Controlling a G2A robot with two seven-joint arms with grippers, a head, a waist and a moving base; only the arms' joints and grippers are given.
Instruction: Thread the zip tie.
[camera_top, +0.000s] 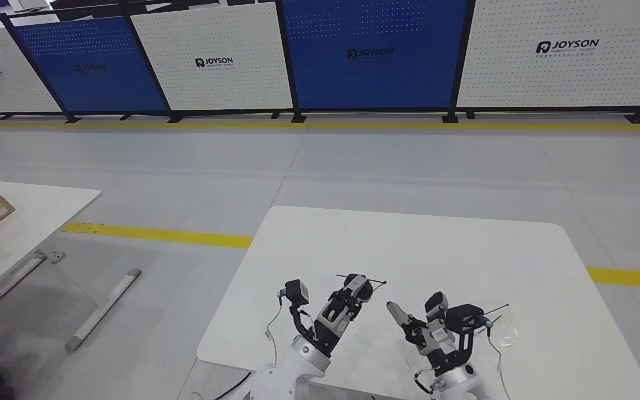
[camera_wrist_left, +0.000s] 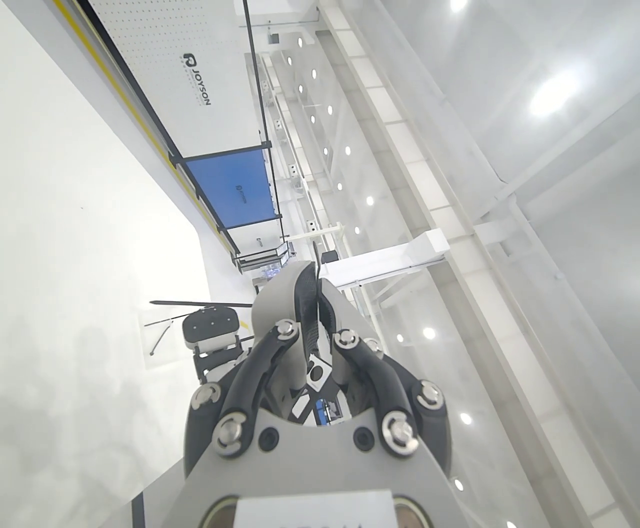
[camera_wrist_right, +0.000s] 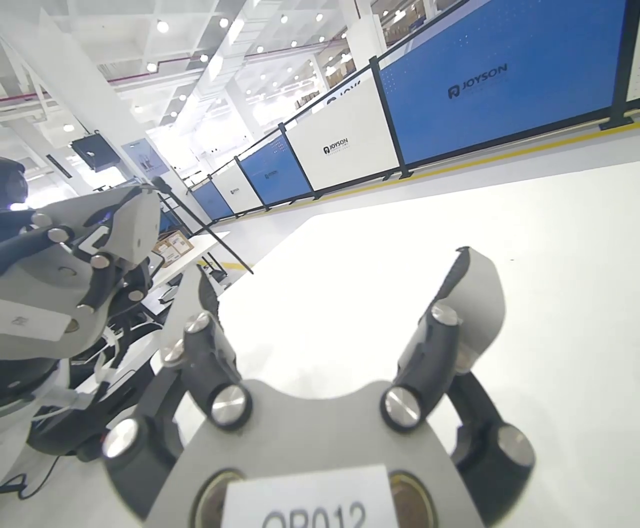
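Left hand (camera_wrist_left: 316, 275) is clamped on the zip tie (camera_wrist_right: 220, 243). A short stub pokes past the fingertips, and the long free length runs out as a thin black strip, held in the air above the desk (camera_top: 420, 250) and slanting down toward it. Right hand (camera_wrist_right: 330, 267) is spread wide with nothing in it, just beside the left hand at the near edge of the desk and not touching the tie.

My read: early step. The tie is picked up and presented, no loop formed, threading not started.

Next move needs the right hand to close on the free length, bend it round, then line the tip up square with the head slot. Can't tell which end is the head, the strip is too thin to resolve. Alignment tolerance looks tight, and the strip will likely flex.
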